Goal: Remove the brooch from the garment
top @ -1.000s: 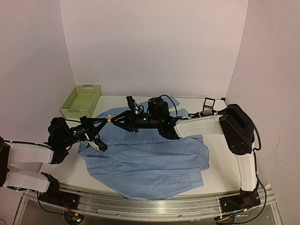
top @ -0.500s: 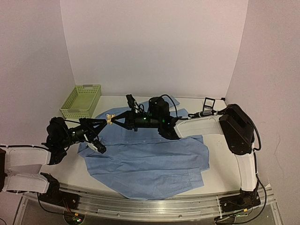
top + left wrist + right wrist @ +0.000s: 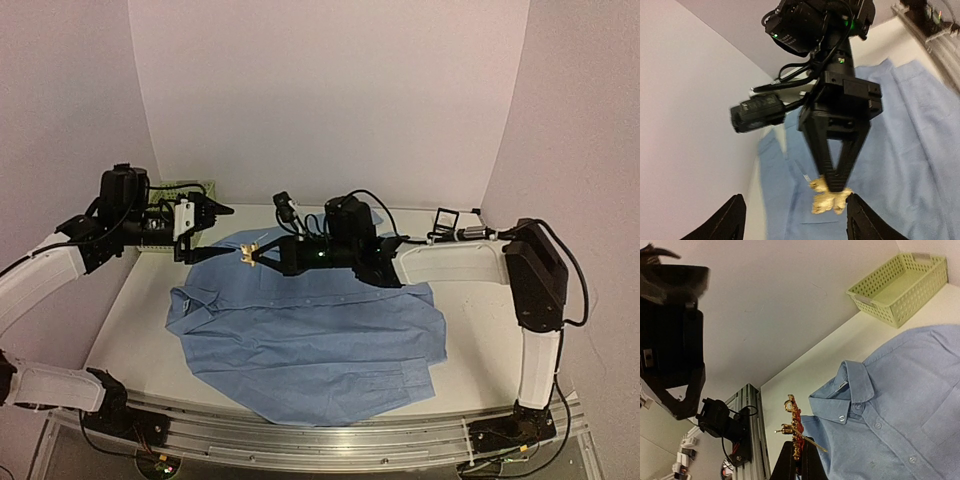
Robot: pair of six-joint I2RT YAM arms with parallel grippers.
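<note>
The garment (image 3: 310,335), a light blue shirt, lies spread flat on the table, collar to the far left. The brooch (image 3: 247,254), a small gold and red cluster, is pinched in my right gripper (image 3: 256,256) high above the shirt. In the right wrist view the brooch (image 3: 795,432) stands up from my shut right gripper (image 3: 799,460) with its pin sticking out, off the shirt (image 3: 890,415). My left gripper (image 3: 215,214) hangs raised at the far left, open and holding nothing. Its view looks between its open fingers (image 3: 865,220) at the brooch (image 3: 830,199).
A green mesh basket (image 3: 900,280) stands at the far left corner, mostly hidden behind my left arm in the top view. A small black square box (image 3: 446,220) sits at the far right of the table, beside the right arm.
My left gripper has opened and swung up and back from the collar towards the basket. My right gripper has closed on the brooch and holds it off the shirt.
</note>
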